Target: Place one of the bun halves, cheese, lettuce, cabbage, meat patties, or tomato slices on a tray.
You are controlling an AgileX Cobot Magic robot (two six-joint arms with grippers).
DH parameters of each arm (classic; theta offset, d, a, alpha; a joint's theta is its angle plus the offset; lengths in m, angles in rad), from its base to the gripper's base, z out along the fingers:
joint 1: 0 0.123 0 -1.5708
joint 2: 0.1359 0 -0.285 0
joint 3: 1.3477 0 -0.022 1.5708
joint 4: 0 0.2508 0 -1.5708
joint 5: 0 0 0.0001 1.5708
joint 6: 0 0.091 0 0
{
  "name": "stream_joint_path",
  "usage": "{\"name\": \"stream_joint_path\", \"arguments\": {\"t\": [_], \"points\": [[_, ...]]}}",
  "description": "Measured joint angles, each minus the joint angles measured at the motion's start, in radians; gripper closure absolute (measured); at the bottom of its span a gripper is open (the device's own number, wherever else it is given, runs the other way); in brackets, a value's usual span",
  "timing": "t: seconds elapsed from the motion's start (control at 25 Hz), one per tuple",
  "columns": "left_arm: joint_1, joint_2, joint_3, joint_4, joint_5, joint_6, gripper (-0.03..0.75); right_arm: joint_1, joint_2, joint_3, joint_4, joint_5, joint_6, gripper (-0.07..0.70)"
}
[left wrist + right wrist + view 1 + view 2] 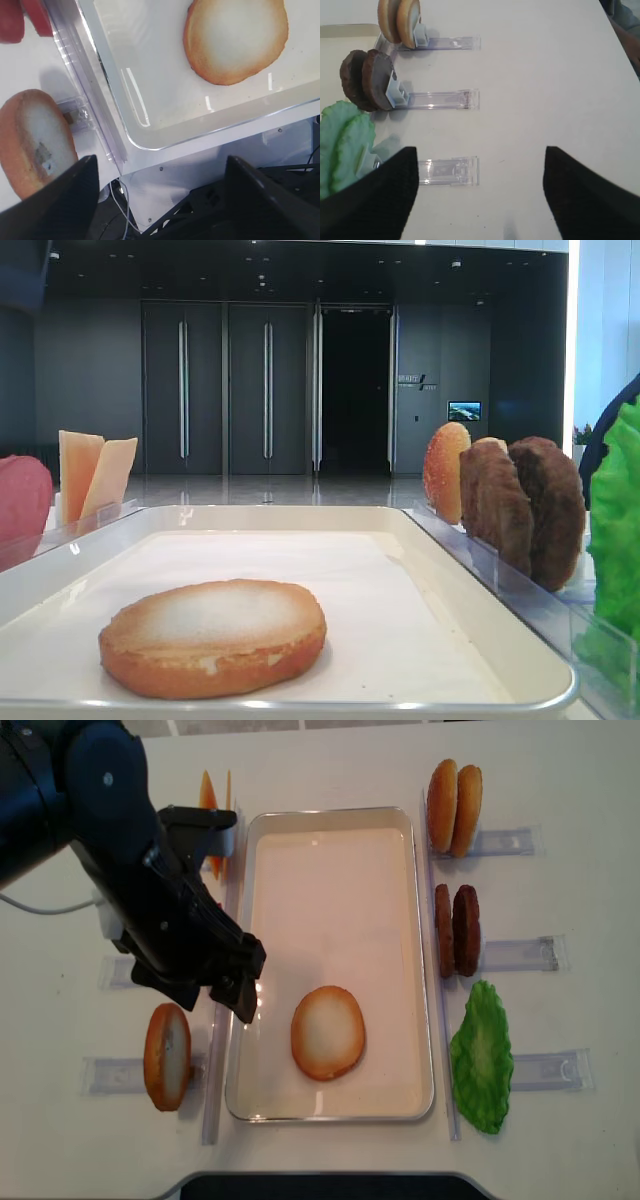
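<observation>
While arm point(110, 870) hides tomato slices point(20, 502)

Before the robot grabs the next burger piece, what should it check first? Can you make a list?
1. Bun half lies flat inside the tray: ok.
2. Left end effector is open and empty: ok.
3. Right end effector is open and empty: ok.
4. Meat patties stand upright in their rack: ok.
5. Lettuce is at its rack: ok.
6. Cheese is ready to grab: ok.

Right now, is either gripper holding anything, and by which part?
Nothing is held. The left gripper is open and empty beside the tray; the right gripper is open over bare table.
</observation>
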Motion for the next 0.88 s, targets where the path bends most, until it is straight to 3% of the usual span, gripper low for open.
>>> {"name": "stream_joint_path", "arguments": {"t": [0.24, 0.36, 0.64, 0.88], "points": [[0.012, -0.025, -0.001, 0.035, 0.000, 0.001, 0.125, 0.000, 0.000, 0.000, 0.000, 0.000, 0.000, 0.107], [0.085, -0.065, -0.001, 0.067, 0.001, 0.014, 0.126, 0.000, 0.000, 0.000, 0.000, 0.000, 0.000, 0.107], [0.359, -0.150, -0.001, 0.106, 0.005, 0.138, 0.173, 0.000, 0.000, 0.000, 0.000, 0.000, 0.000, 0.107], [0.636, -0.187, -0.001, 0.137, 0.008, 0.260, 0.177, 0.000, 0.000, 0.000, 0.000, 0.000, 0.000, 0.107]]}}
